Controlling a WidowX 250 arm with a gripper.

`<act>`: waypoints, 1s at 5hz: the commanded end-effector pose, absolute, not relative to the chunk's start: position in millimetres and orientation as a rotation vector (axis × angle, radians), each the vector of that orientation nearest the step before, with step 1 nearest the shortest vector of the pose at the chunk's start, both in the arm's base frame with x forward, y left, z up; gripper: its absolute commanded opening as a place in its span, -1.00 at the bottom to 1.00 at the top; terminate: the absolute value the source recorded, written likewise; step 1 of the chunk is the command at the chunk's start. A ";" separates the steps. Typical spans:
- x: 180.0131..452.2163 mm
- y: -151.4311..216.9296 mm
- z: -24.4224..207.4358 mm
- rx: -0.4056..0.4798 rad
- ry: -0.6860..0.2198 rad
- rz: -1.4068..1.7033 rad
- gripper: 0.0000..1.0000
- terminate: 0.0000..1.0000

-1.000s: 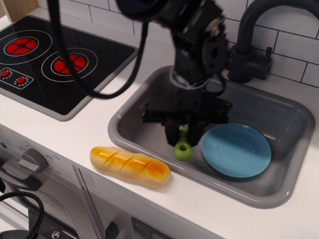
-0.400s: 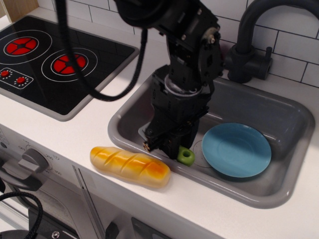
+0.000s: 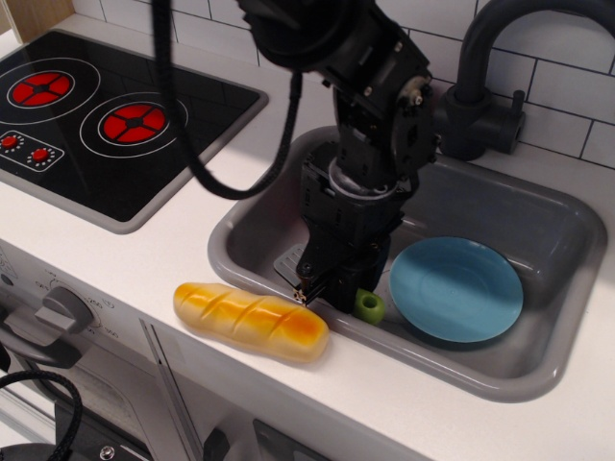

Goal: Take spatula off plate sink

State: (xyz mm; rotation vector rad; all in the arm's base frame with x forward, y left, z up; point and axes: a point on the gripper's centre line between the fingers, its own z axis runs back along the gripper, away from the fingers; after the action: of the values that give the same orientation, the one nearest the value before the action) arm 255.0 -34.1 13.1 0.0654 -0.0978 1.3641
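The spatula (image 3: 366, 305) lies on the sink (image 3: 562, 230) floor, left of the plate (image 3: 456, 289), its blade showing left of the gripper (image 3: 327, 283). Whether the gripper grips it cannot be told. No writing is readable.

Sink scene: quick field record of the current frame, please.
spatula: on the sink floor, left of the plate, mostly hidden by the gripper
plate: bare, in the sink's right half
sink: holds plate and spatula
gripper: low in the sink over the spatula; jaw state unclear
bread: on the counter, in front of the sink
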 end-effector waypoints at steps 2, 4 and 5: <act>272.5 -47.3 16.7 0.030 -0.087 1.291 1.00 -1.00; 267.0 -46.8 27.8 0.081 -0.069 1.241 1.00 -1.00; 271.1 -49.6 41.6 0.094 -0.109 1.179 1.00 -1.00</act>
State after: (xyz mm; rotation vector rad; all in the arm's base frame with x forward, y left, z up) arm 257.5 -37.3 28.7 0.1284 -0.0741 1.1721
